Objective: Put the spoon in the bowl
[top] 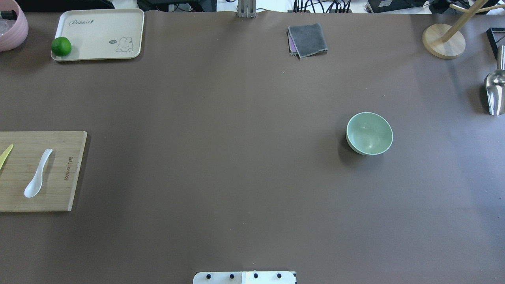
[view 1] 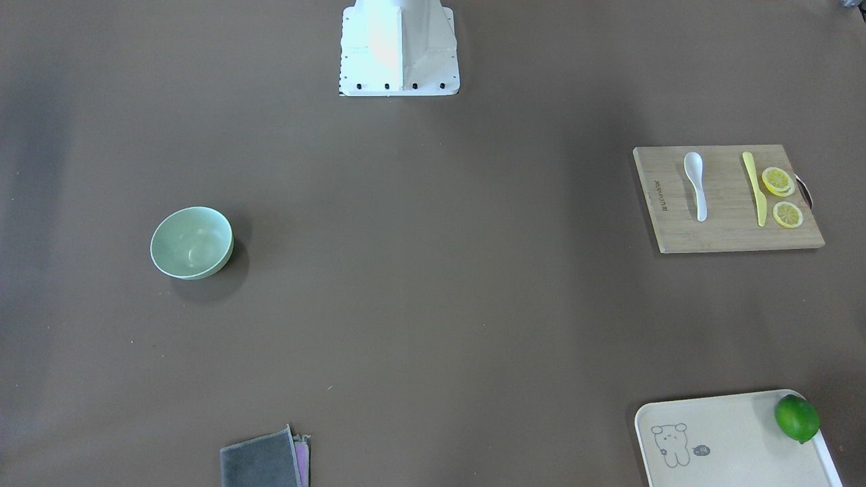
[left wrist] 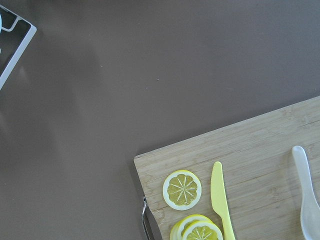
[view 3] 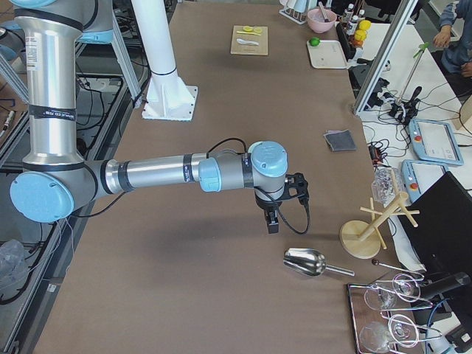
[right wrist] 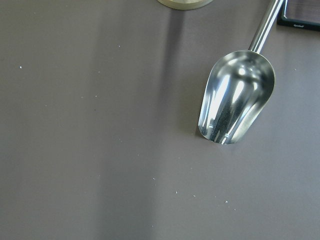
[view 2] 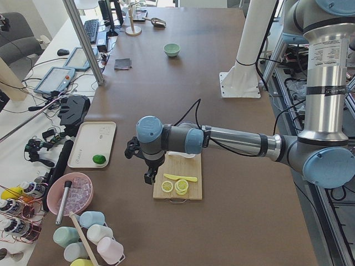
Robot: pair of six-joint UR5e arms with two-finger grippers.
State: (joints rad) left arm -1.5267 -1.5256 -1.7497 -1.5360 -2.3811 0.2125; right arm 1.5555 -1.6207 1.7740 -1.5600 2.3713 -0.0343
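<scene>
The white spoon (view 1: 696, 182) lies on a wooden cutting board (view 1: 727, 226) at my left end of the table, scoop toward my base; it also shows in the overhead view (top: 37, 173) and the left wrist view (left wrist: 308, 192). The mint-green bowl (view 1: 191, 242) (top: 369, 133) stands empty and upright on the right half of the table, far from the spoon. My left gripper (view 2: 148, 176) hovers above the table just past the board's lemon end; I cannot tell if it is open. My right gripper (view 3: 273, 225) hangs over the table's right end near a metal scoop; I cannot tell its state.
A pale-yellow knife (view 1: 754, 186) and lemon slices (view 1: 778, 181) share the board. A cream tray (view 1: 731, 439) holds a lime (view 1: 797, 418). A grey cloth (view 1: 264, 463) lies at the far edge. A metal scoop (top: 495, 92) and wooden stand (top: 444, 39) are at the right end.
</scene>
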